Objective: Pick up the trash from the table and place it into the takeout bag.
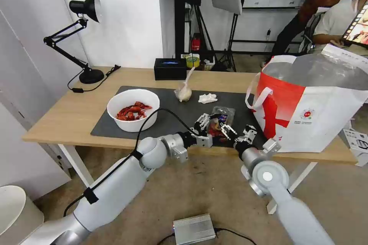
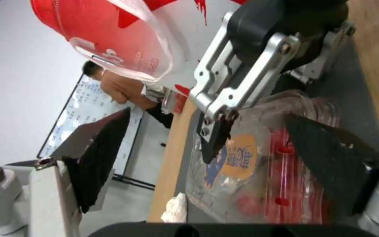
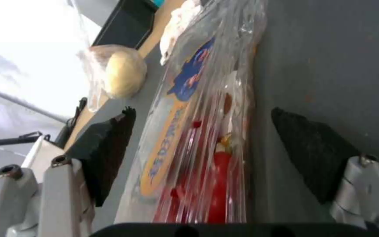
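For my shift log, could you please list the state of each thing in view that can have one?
Left claw: open, at the tray's left edge.
Right claw: open, straddling the tray.
Clamshell tray: closed, flat on the mat.
Takeout bag: upright, mouth open.
Bowl: upright, holding shells.
Small bag: knotted.
Tissue: crumpled.

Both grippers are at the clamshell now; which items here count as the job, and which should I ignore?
Job:
- clamshell tray, between left gripper and right gripper, both open
- bowl of crayfish shells
- knotted bag
- tissue
- takeout bag, standing at the table's right end

Ignore:
- black box
- desk lamp
- grey mat
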Controlling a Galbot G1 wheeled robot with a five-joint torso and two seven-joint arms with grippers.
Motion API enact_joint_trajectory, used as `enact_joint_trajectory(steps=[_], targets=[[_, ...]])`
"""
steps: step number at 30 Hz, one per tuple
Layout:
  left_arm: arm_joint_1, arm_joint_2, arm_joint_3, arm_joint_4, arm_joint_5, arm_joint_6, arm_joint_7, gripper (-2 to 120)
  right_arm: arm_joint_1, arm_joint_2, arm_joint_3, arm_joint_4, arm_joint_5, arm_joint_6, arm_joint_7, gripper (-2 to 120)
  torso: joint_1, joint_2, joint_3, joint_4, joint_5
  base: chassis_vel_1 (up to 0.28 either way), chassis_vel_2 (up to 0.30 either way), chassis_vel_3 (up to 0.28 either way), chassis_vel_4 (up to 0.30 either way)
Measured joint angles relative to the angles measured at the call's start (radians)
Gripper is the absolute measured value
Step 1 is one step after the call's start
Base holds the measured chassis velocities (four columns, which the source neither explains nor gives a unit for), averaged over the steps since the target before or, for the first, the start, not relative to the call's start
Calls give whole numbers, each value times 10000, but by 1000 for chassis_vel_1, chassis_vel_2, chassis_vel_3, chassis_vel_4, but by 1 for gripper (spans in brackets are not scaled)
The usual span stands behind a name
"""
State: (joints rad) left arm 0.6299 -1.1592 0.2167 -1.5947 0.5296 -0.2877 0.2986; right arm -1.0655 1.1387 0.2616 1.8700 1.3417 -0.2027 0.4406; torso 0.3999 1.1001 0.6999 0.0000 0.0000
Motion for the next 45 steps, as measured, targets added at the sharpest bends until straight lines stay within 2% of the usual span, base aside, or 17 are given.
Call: enact_joint_trajectory(steps=[15, 20, 22, 24, 28, 29, 32, 33, 41, 45], targets=[[123, -20, 10, -7, 14, -54, 7, 91, 375, 50, -130, -41, 454, -350, 589, 83, 1, 0, 0, -2, 0, 0, 0, 0, 0], [125, -31, 9, -6, 14, -70, 9, 91, 425, 64, -143, -58, 520, -489, 716, 80, 1, 0, 0, -3, -1, 0, 0, 0, 0], [130, -52, 10, -5, 11, -71, 9, 91, 452, 76, -168, -91, 554, -536, 759, 68, 1, 0, 1, -3, 0, 0, 0, 0, 0], [131, -61, 9, -3, 9, -72, 10, 91, 465, 86, -182, -108, 560, -552, 771, 65, 1, 0, 2, -2, 2, 0, 0, 0, 0], [135, -75, 12, 0, 2, -74, 11, 91, 497, 107, -238, -131, 589, -585, 817, 46, 2, -2, 3, 2, 3, 0, 0, 0, 0], [135, -75, 12, 0, 2, -74, 11, 91, 497, 107, -238, -131, 589, -585, 817, 46, 2, -2, 3, 2, 3, 0, 0, 0, 0], [135, -84, 12, 0, -13, -74, 12, 91, 507, 105, -242, -132, 611, -593, 825, 32, 3, -2, 3, 2, 3, 0, 0, 0, 0], [135, -84, 12, 0, -13, -74, 12, 91, 507, 105, -242, -132, 611, -593, 825, 32, 3, -2, 3, 2, 3, 0, 0, 0, 0], [136, -113, 19, -1, -38, -74, 13, 91, 498, 96, -212, -133, 615, -574, 795, 2, 2, -2, 1, 0, 0, 0, 0, 0, 0], [136, -122, 8, -5, -63, -74, 11, 91, 497, 96, -207, -126, 611, -545, 772, 1, 2, -2, 1, 0, 0, 0, 0, 0, 0]])
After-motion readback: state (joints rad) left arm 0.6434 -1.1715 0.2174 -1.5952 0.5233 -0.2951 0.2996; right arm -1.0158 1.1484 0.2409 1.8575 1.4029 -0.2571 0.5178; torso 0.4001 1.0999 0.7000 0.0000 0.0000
